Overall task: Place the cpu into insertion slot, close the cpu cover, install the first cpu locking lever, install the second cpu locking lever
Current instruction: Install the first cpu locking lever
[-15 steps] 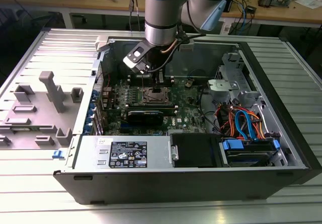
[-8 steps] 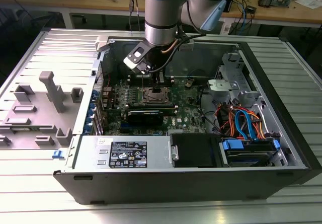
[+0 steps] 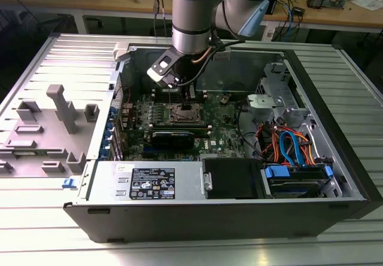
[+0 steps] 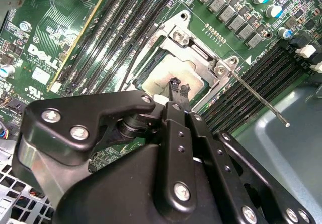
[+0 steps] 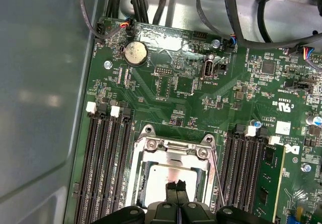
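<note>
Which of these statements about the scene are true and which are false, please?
1. The cpu lies in the insertion slot. True.
2. The gripper is wide open. False: its fingertips are together, over the cpu.
3. A thin metal lever sticks out from the slot's corner. True.
4. The computer case is closed. False: its side is open and the green board is exposed.
</note>
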Robot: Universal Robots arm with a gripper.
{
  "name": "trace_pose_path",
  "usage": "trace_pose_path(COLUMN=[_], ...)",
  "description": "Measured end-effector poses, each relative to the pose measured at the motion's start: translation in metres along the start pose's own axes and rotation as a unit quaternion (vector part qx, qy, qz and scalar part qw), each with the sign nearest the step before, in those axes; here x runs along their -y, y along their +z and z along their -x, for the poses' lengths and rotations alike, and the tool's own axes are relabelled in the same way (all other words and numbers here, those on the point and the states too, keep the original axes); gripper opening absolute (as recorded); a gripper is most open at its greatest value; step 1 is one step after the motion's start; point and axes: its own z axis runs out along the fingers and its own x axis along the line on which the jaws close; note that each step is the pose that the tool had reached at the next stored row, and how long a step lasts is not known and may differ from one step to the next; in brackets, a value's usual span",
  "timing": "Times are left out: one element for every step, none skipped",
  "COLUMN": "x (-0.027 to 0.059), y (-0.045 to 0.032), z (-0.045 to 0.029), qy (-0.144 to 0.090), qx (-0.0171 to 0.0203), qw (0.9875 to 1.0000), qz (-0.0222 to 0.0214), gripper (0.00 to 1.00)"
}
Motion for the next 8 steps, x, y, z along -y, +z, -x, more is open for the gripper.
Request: trace_pose_path(x=[0.0,0.0,0.0,-0.0001,0.0,0.0,0.0001,0.0002], y=[0.0,0.0,0.0,0.0,0.0,0.0,-0.0002,-0.0009], z=[0.0,0.0,0.0,0.0,0.0,0.0,0.0,0.0001], qy=[-0.001,-0.003,-0.006,-0.011,-0.018,-0.025,-0.036,-0.042], qx=[0.0,0.0,0.0,0.0,0.0001,0.0001,0.0012,0.0015], qw=[1.0,1.0,1.0,0.9999,0.9998,0.9997,0.9994,0.9991], qz=[0.0,0.0001,0.0002,0.0004,0.0006,0.0008,0.0009,0.0009], gripper=[0.11,0.11,0.11,0.11,0.11,0.11,0.11,0.11])
